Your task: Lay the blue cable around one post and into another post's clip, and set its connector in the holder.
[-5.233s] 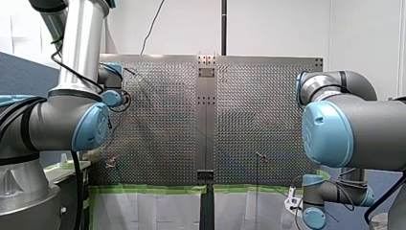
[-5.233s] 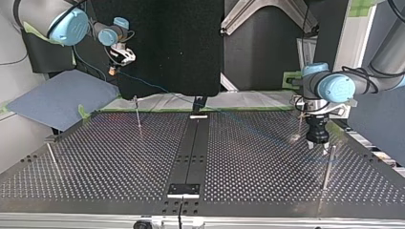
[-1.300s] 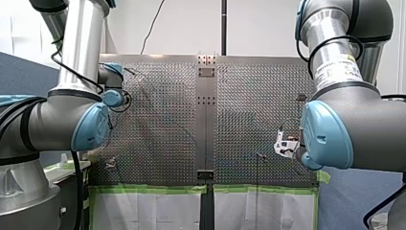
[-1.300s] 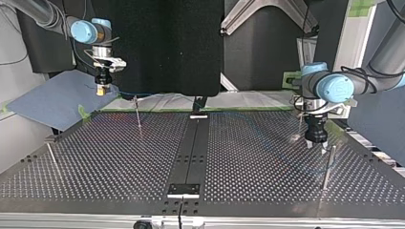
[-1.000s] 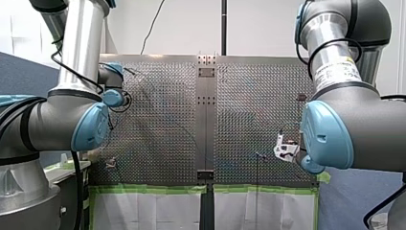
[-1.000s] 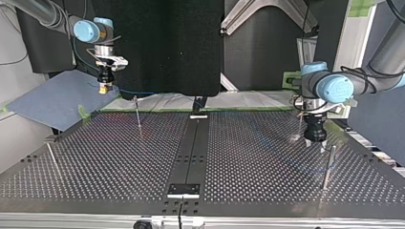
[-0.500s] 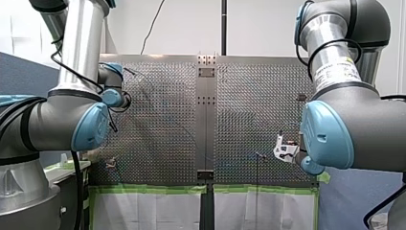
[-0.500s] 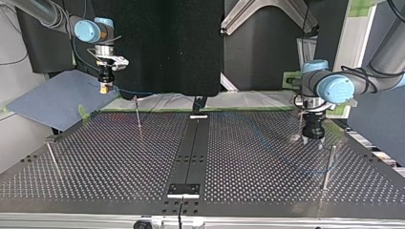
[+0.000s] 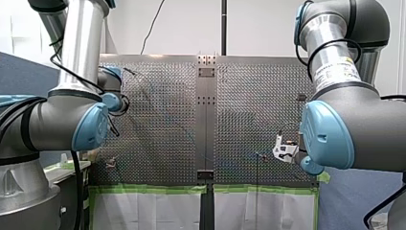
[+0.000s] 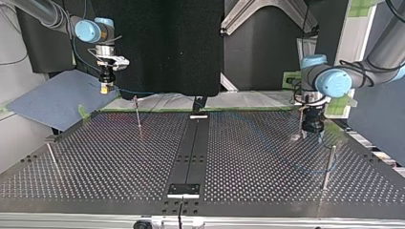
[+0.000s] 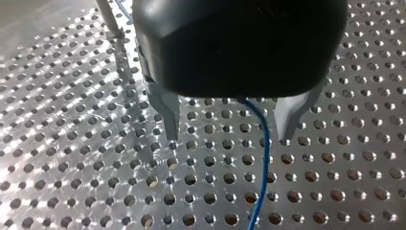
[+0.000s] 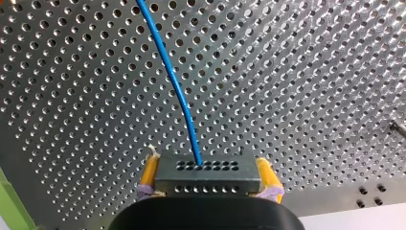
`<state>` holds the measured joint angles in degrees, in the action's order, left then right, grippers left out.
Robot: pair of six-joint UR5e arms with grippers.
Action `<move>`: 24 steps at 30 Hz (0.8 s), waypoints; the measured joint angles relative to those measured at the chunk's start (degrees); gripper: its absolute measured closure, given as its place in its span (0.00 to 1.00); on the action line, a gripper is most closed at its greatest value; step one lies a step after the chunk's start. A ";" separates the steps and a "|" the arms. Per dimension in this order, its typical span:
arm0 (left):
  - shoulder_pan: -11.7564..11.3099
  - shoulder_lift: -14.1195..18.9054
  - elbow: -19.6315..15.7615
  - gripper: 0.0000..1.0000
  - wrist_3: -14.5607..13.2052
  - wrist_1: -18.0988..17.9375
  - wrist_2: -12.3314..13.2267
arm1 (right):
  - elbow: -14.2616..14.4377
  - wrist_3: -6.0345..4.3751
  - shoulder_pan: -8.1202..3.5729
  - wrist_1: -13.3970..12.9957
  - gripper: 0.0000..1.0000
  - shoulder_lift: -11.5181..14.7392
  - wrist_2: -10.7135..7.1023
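Currently, you see the right gripper (image 12: pixel 208 168) pinching the grey connector (image 12: pixel 210 187) between its yellow pads (image 12: pixel 149 171), past the table's (image 10: pixel 95 157) far left corner in the top view. The blue cable (image 11: pixel 261 182) runs between the left gripper's (image 11: pixel 229 128) spread metal fingers (image 11: pixel 167 115), low over the table's right side.

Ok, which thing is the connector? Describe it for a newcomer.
At the top view's left, follow my right arm down to its claw. The connector is the grey block between its yellow pads: two rows of holes, with the blue cable leaving it.
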<state>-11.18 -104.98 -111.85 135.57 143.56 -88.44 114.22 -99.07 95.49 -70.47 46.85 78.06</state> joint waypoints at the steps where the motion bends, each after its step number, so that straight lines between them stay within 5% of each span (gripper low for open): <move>1: -0.04 -0.03 -0.15 0.00 0.37 -0.35 -0.02 | 0.00 0.00 0.00 0.02 1.00 0.00 0.00; 24: -0.38 -6.47 -0.46 0.00 1.53 -8.32 -0.50 | 0.00 0.00 0.01 0.32 1.00 -0.04 0.00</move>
<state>-11.56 -111.44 -112.30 137.10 135.24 -88.93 114.23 -99.07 95.50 -70.15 46.82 78.05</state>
